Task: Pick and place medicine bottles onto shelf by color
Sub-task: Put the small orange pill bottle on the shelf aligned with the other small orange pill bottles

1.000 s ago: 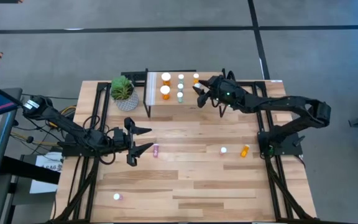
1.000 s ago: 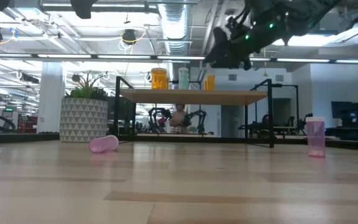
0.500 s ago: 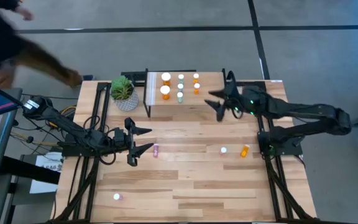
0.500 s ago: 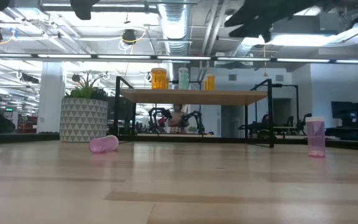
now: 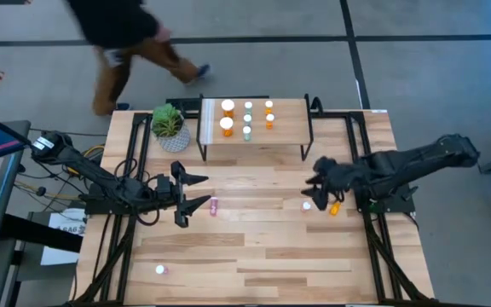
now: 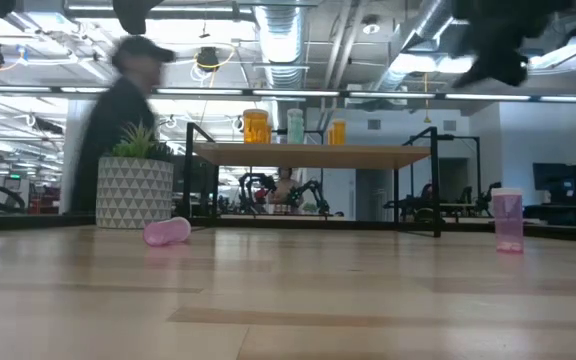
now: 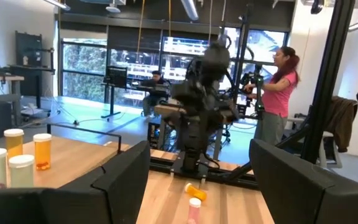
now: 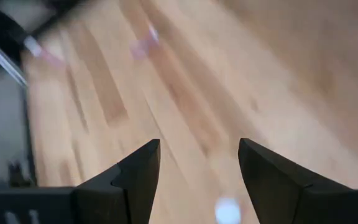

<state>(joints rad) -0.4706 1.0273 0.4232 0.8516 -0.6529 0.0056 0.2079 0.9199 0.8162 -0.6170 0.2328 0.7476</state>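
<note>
The shelf (image 5: 286, 128) at the table's far edge carries orange and teal medicine bottles (image 5: 247, 119), all standing on their bases. A pink bottle (image 5: 215, 205) lies on its side just right of my open left gripper (image 5: 198, 189). Another pink bottle (image 5: 307, 205) stands upright at the right, with an orange one (image 5: 336, 206) lying beside it. My right gripper (image 5: 312, 189) hovers open and slanted down above that upright bottle, whose white cap (image 8: 227, 208) shows between its fingers. A third pink bottle (image 5: 160, 269) stands near the front left.
A potted plant (image 5: 170, 128) stands left of the shelf. A person (image 5: 122, 34) walks past beyond the table's far edge. Bare wood (image 5: 262, 247) stretches across the table's middle and near side.
My right gripper has left the shelf's right end and swung toward the table's near right, tipping from level to slanting down, and now hangs over the upright pink bottle. Its jaws stay open. A person has walked past behind the table.
</note>
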